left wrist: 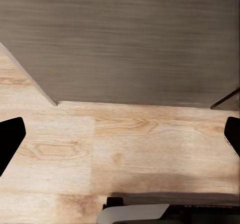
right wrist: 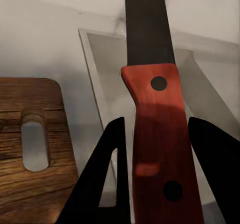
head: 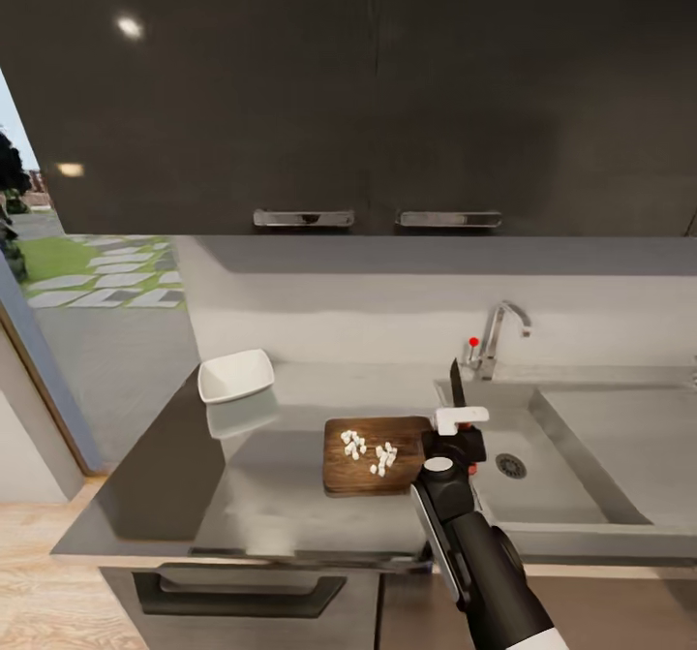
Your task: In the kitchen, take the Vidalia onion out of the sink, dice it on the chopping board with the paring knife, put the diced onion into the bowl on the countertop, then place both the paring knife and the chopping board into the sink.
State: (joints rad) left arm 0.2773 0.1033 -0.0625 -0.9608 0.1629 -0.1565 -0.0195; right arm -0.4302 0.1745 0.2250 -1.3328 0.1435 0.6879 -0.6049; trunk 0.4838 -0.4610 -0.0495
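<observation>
paring knife (right wrist: 157, 129): red-orange riveted handle clamped between the right gripper (head: 455, 437) fingers, dark blade pointing up over the far-left corner of the sink (head: 581, 476); probably light, stiff and slick, best kept held mid-handle. diced onion (head: 368, 451): tiny loose white cubes on the chopping board (head: 341, 476), likely to scatter. left gripper (left wrist: 120, 149): jaws apart, empty, above wooden floor.

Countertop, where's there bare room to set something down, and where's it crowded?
The countertop is bare between the bowl and the chopping board, in front of the board to the near edge, and left of the bowl. It is crowded at the board's right end, where the right hand holds the paring knife beside the sink. Diced onion covers the board's middle.
</observation>
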